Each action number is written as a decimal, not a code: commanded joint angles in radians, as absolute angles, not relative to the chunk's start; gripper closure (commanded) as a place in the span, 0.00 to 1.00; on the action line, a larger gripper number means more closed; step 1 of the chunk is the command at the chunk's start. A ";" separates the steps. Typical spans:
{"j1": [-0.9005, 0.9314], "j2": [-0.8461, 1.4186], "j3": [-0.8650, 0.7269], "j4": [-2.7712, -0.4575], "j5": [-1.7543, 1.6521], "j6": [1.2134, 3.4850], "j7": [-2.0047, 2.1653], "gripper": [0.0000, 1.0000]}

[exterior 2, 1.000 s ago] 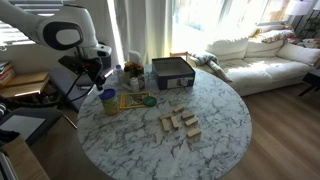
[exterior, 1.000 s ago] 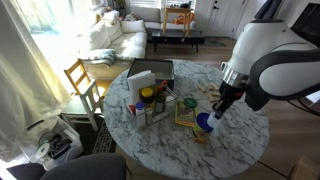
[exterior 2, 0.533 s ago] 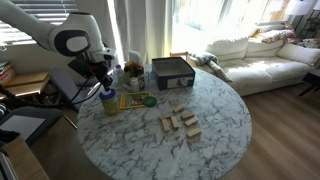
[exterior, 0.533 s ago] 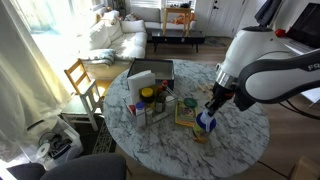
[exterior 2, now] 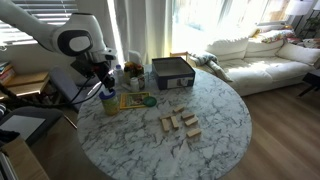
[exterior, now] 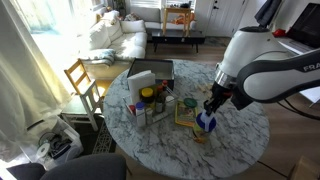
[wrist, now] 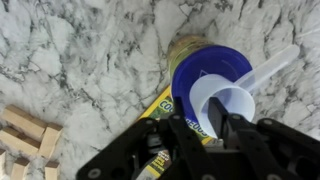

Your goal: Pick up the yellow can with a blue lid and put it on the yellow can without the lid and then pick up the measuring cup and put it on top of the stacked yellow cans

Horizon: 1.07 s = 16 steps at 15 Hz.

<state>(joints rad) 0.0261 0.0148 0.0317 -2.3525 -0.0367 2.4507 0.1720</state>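
The yellow can with a blue lid (wrist: 205, 70) stands beside a yellow-green booklet (wrist: 160, 105). Yellow can body (wrist: 185, 45) peeks out beyond the lid. In both exterior views the blue-topped yellow stack (exterior: 204, 122) (exterior 2: 108, 101) stands near the table edge, and I cannot tell the lidless can apart there. The pale measuring cup (wrist: 228, 100) rests on the blue lid, its handle pointing away to the upper right. My gripper (wrist: 205, 128) is right above the stack (exterior: 212, 106) (exterior 2: 103, 84). It is partly open, with one finger inside the bowl.
Wooden blocks (wrist: 25, 135) (exterior 2: 178, 122) lie mid-table. A dark box (exterior 2: 172, 71) (exterior: 150, 72) and several bottles (exterior: 150, 100) stand further along the round marble table (exterior 2: 150, 145). A wooden chair (exterior: 82, 80) is beside it.
My gripper has come down and in toward the blue-topped can since a second ago. It has hardly moved in the last half second.
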 commanded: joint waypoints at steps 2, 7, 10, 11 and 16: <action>0.024 0.011 0.026 -2.338 -0.040 2.440 0.193 0.28; 0.017 0.011 0.015 -2.327 -0.051 2.430 0.200 0.00; 0.013 0.012 0.009 -2.324 -0.057 2.412 0.203 0.00; 0.012 0.010 0.008 -2.324 -0.058 2.405 0.204 0.00; 0.001 -0.033 -0.002 -2.318 -0.025 2.369 0.200 0.00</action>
